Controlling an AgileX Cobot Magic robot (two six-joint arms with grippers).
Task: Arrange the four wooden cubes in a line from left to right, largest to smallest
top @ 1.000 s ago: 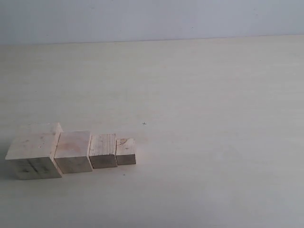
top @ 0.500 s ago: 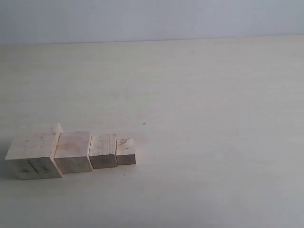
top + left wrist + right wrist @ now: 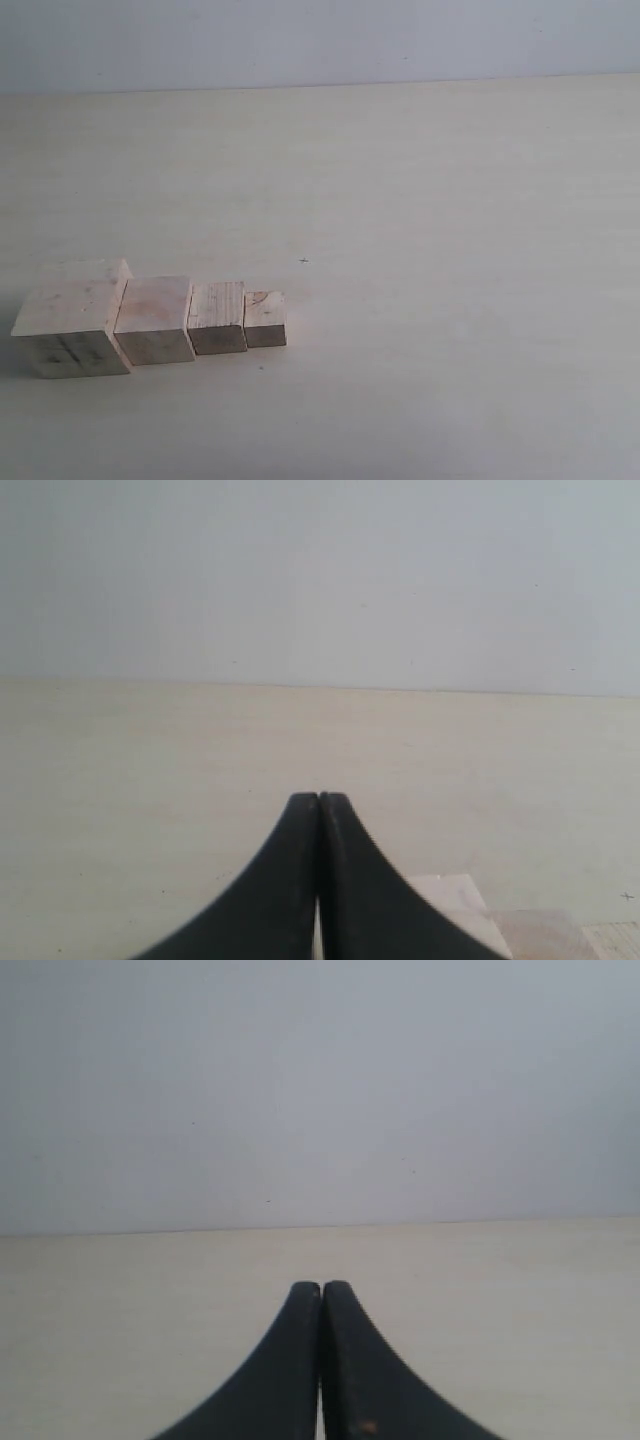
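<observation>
Left end effector [image 3: 319,798]: black fingers pressed together, gripping nothing; pale wood from the row shows just past it in the left wrist view.
Right end effector [image 3: 321,1285]: likewise closed and empty, with only bare surface ahead of it.
Counter [image 3: 430,300]: pale, light-wood top; neither arm appears in the exterior view.
Row: four pale unpainted wooden cubes sit near the left edge of the exterior view, side by side.
Order: largest smudged cube [image 3: 70,320], second cube [image 3: 153,318], third cube [image 3: 217,317], smallest cube [image 3: 265,318], running left to right.
Change: I find none over the last second; every cube sits where it was.
Meaning: I judge the line-up finished, with the arms pulled back.
</observation>
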